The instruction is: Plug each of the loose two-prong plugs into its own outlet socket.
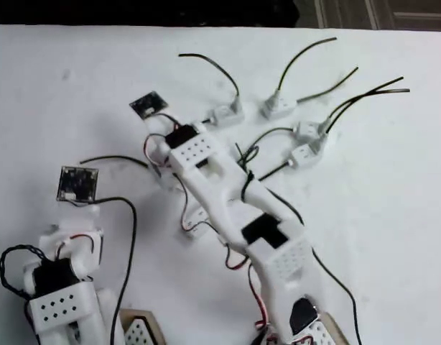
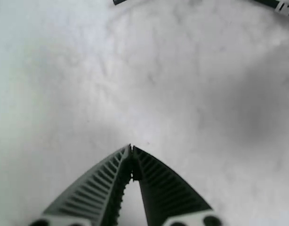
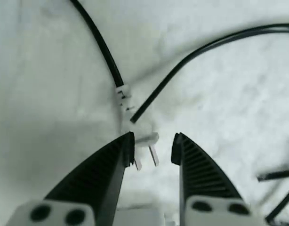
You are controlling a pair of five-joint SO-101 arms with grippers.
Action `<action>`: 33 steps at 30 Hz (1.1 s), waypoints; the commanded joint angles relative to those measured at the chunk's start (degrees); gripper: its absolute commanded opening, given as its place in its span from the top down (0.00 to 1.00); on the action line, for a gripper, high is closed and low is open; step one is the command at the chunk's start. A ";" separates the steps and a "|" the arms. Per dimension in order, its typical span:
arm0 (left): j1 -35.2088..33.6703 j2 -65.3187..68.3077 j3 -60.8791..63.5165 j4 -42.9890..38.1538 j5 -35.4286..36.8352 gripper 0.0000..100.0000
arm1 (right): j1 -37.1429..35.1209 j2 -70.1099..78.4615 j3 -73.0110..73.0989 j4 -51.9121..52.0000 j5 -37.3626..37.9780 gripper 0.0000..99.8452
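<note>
Plainly, the right pincer [image 3: 153,140] stood apart astride the two-prong plug [image 3: 145,139] on the counter [image 3: 50,94]; plug lay off-centre in the gap, prongs pointing back toward the wrist, cord [image 3: 100,47] trailing away. The left pincer [image 2: 132,153] was together, farther off.

Looking down on a white bench [image 1: 55,65] spreading across nearly the whole high view. Noticing a dark band [image 1: 134,11] running along its far edge, giving way at the far right to grey-brown panelling [image 1: 371,13]. Spotting tan wooden blocks [image 1: 158,327] peeking in at the near edge, well apart. Seeing the same pale, faintly mottled surface lying under both wrist views.
</note>
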 commanded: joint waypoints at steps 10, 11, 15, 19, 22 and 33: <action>-0.57 -0.66 -0.26 0.00 -0.35 0.97 | 0.48 5.67 -6.07 0.84 0.35 0.86; -0.57 -0.66 -0.26 0.00 -0.35 0.97 | 0.40 5.85 -6.07 1.19 0.44 0.86; -0.57 -0.66 -0.26 0.00 -0.35 0.97 | -1.80 5.85 -6.07 5.05 0.44 0.86; -0.57 -0.66 -0.26 0.00 -0.35 0.97 | -4.00 5.41 -6.07 7.60 0.09 0.86; -0.57 -0.66 -0.26 0.00 -0.35 0.97 | -4.09 5.76 -6.07 7.60 0.09 0.86; -0.57 -0.66 -0.26 0.00 -0.44 0.97 | -3.91 5.14 -6.15 7.60 2.99 0.99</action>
